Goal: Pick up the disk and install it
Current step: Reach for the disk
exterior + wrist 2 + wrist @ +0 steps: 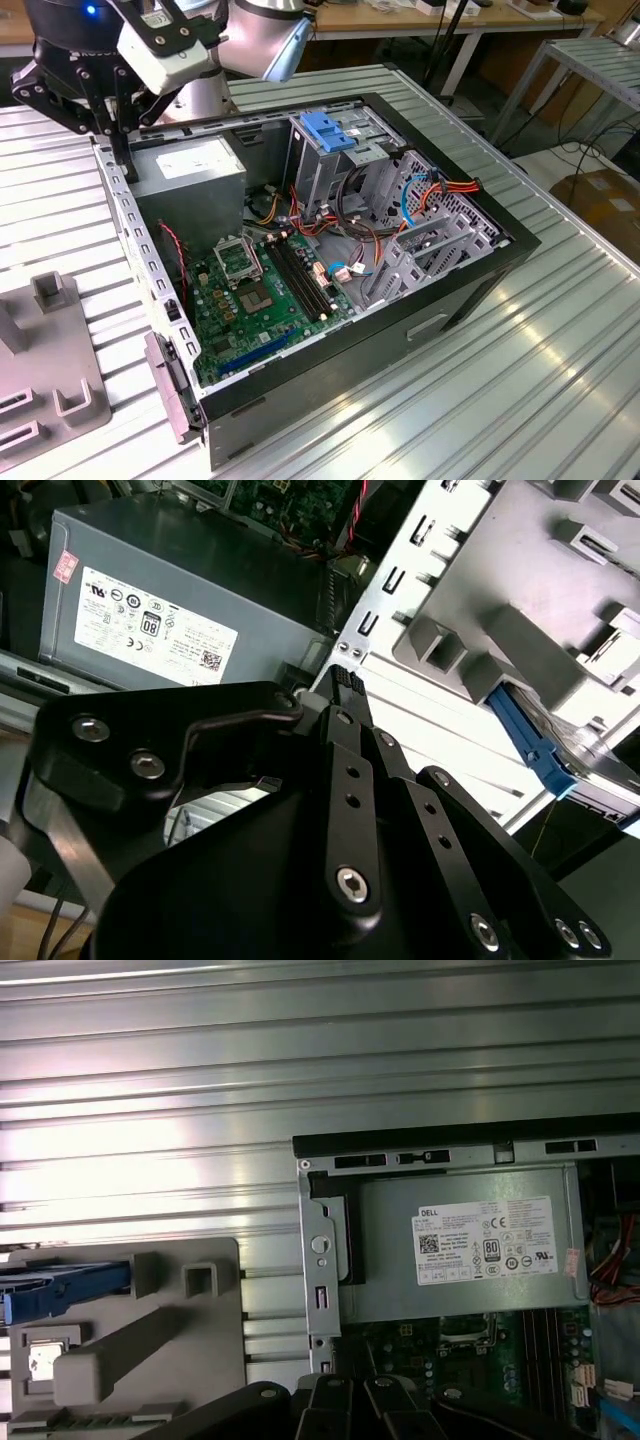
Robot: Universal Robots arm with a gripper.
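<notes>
Pincer [345, 680] at case rim [388, 588], disk [535, 742] well apart

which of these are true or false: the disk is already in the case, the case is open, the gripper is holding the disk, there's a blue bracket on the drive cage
1. The disk is already inside the case. False: it sits in the grey fixture, outside the case.
2. The case is open, with the motherboard showing. True.
3. The gripper is holding the disk. False: it holds nothing and hangs by the case's corner near the power supply.
4. A blue bracket sits atop the silver drive cage. True.
</notes>
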